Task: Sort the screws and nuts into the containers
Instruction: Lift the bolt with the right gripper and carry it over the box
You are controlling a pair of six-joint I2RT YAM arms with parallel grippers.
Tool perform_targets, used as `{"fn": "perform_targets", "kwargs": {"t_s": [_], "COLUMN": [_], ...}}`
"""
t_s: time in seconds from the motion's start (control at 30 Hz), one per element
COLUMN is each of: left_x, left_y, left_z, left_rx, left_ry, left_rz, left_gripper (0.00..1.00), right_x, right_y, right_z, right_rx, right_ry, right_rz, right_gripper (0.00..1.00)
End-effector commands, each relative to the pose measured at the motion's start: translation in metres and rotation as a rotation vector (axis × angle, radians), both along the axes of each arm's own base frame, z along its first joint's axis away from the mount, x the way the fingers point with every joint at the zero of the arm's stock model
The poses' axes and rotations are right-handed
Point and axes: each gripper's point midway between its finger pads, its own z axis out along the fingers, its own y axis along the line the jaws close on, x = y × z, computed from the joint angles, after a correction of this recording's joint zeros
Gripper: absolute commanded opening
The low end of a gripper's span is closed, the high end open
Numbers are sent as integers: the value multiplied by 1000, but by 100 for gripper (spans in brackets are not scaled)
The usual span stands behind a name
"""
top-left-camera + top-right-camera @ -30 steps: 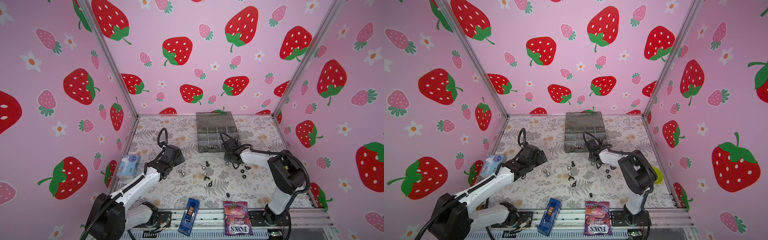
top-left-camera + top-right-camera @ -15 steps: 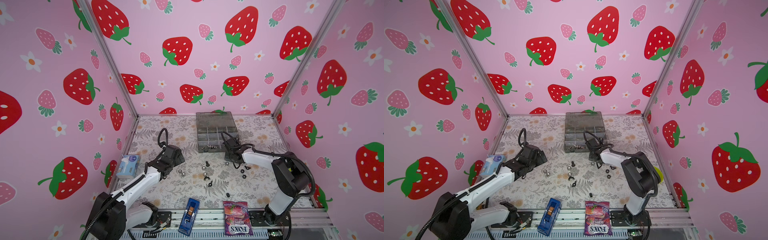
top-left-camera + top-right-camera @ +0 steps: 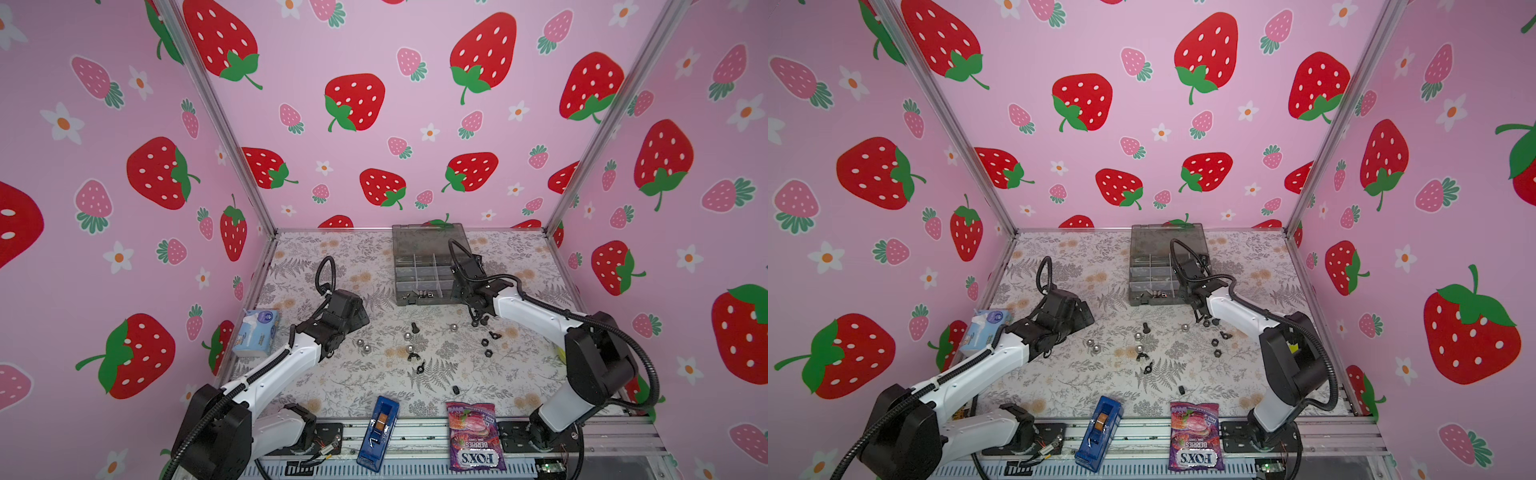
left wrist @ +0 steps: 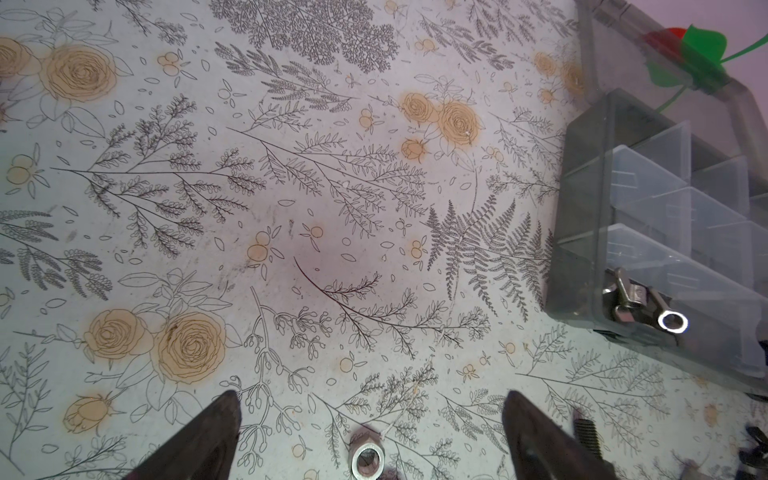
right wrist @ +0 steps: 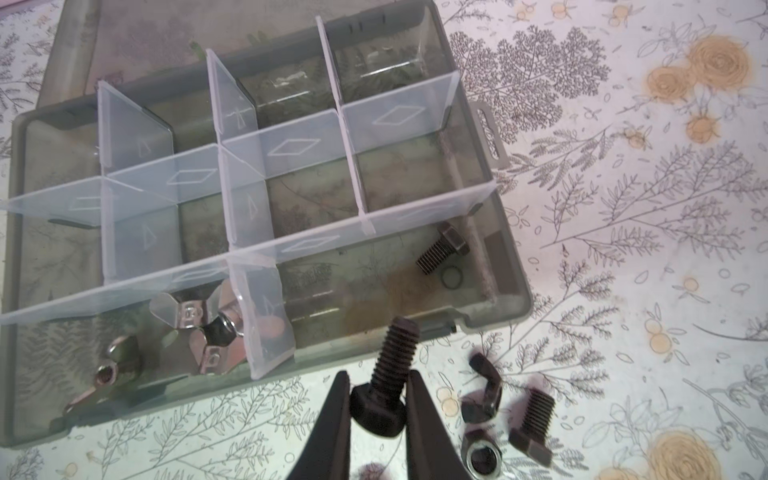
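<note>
In the right wrist view my right gripper (image 5: 378, 376) is shut on the head of a black screw (image 5: 395, 353), whose shank points at the front wall of the grey organiser box (image 5: 511, 266). Silver wing nuts (image 5: 199, 328) lie in one front container and a black screw (image 5: 442, 247) in the container beside it. My left gripper (image 4: 372, 399) stands open over the table, a silver nut (image 4: 368, 459) on the table below its fingers. In both top views the box (image 3: 422, 270) (image 3: 1154, 270) sits at the back, with the right gripper (image 3: 478, 320) (image 3: 1202, 320) at its front right corner. Loose nuts (image 3: 409, 348) and a screw (image 3: 414, 327) lie mid-table.
A black wing nut (image 5: 484, 382), a hex nut (image 5: 482, 457) and another black screw (image 5: 534, 428) lie right beside the right fingers. A blue narrow box (image 3: 377, 432) and a purple candy bag (image 3: 473, 436) rest at the front edge. A tissue pack (image 3: 255, 326) lies by the left wall.
The right arm's elbow has shifted a little to the right while its gripper stays by the box's front corner. The left arm has not moved.
</note>
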Motion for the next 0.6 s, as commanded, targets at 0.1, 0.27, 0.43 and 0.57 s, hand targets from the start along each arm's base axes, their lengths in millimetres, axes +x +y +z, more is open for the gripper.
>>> {"fn": "perform_targets", "kwargs": {"t_s": [0.1,0.27,0.43,0.57], "left_x": [-1,-3,-3,-3], "left_y": [4,6,6,6], "left_z": [2,2,2,2], "left_rx": [0,-1,0,0], "left_ry": [-9,-11,-12,-13], "left_rz": [19,24,24,24], "left_gripper": [99,99,99,99], "right_x": [21,32,40,43], "right_y": [-2,-3,-6,-7], "right_z": [-9,-19,-29,-38], "right_rx": [-48,-35,-47,-52], "right_ry": [11,19,31,46], "right_rz": [2,5,9,12], "right_gripper": [6,6,7,10]}}
